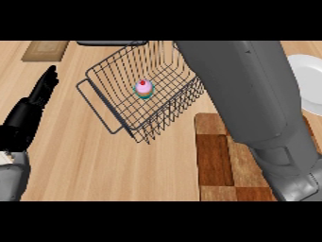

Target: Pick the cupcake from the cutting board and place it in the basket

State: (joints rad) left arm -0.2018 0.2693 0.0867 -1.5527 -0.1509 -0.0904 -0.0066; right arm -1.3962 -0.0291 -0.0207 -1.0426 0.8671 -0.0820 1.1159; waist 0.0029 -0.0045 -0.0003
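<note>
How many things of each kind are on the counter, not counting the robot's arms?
Cupcake: 1
Wire basket: 1
Checkered cutting board: 1
White plate: 1
Tan wooden block: 1
Dark thing, cut off at top: 1
Total: 6

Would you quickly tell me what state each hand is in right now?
Left hand: open, fingers straight, holding nothing.
Right hand: not in view; only its grey forearm shows, running off the view's top edge.

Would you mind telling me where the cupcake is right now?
In the head view, the cupcake sits inside the wire basket, left of the right forearm and up-left of the cutting board.
</note>
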